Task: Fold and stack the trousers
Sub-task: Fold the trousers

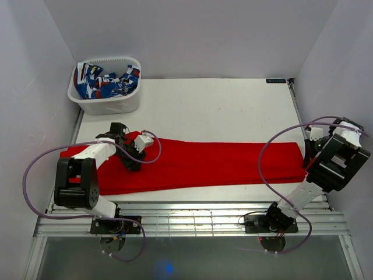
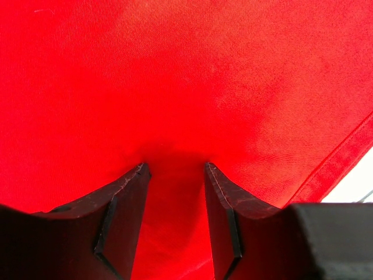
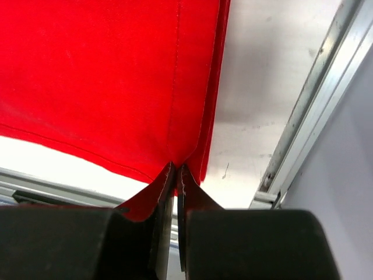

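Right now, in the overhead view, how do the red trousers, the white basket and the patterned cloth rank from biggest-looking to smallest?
1. red trousers, by far the largest, spanning the table.
2. white basket.
3. patterned cloth, which fits inside the basket, so it looks smaller.

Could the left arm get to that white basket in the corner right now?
Probably yes: the basket sits just beyond the left gripper, only bare table between them, though that gripper is down on the trousers.

trousers (image 1: 215, 166) flat across table (image 1: 221, 111) | left gripper (image 1: 132, 161) on them | right gripper (image 1: 306, 158) apparently at right hem
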You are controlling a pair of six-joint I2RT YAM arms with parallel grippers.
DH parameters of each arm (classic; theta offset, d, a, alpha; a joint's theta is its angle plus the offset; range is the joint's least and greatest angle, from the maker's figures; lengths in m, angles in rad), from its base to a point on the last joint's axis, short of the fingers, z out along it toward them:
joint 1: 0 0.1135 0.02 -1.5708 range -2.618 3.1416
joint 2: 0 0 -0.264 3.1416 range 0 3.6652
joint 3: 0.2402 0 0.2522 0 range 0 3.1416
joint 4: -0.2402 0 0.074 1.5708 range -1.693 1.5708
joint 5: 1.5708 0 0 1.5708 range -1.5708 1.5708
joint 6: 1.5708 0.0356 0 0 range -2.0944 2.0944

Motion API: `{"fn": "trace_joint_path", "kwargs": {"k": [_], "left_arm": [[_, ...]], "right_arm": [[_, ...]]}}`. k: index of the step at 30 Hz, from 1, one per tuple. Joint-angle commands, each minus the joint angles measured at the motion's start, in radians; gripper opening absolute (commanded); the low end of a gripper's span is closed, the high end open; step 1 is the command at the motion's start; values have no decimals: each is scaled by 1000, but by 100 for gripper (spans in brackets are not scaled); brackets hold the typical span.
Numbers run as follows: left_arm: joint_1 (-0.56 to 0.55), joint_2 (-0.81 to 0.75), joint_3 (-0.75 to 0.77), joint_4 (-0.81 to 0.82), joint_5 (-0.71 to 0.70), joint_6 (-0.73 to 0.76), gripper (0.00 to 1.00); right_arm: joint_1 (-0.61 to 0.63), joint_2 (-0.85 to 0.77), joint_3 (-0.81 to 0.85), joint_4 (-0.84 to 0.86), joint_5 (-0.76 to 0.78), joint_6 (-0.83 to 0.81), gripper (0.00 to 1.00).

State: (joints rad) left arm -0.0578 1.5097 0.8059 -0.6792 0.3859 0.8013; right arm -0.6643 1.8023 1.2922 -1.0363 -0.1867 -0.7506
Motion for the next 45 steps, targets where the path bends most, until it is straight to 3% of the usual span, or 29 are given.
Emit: {"fn": "trace_joint_path", "kwargs": {"k": [1,9,14,17,19,20,23,28,34,39,45], "left_arm": [[18,66,-66,92,-127,50,56],[16,67,-63,95,-114,33,56],[16,3,1,-3,-24,21,59],[24,-61,103,-144,109,10,61],[41,-97,189,-238,165,-5,62],[49,-104,215,-268,191,-7,62],[56,-135,281,-335,219,-63,63],[120,-131,251,-370,40,-180,64],[285,-31,145,-349,-105,-189,61],[289,48,72,-221,-209,-171,61],[218,257,208,-145,-144,-241,59]], "right_arm": [[-41,-50,39,-87,13,-50,8],[-51,6,-137,76,62,-50,8],[-52,48,-94,150,55,-15,8],[-51,20,-10,153,26,-9,21],[-41,-1,39,137,1,-9,40],[-35,-24,88,130,-37,-10,59],[12,-95,128,94,-144,-16,79],[240,-179,47,75,-232,-21,76],[442,-86,-63,139,-226,68,72],[443,43,-91,260,-99,120,70],[332,98,-88,315,58,109,70]]}}
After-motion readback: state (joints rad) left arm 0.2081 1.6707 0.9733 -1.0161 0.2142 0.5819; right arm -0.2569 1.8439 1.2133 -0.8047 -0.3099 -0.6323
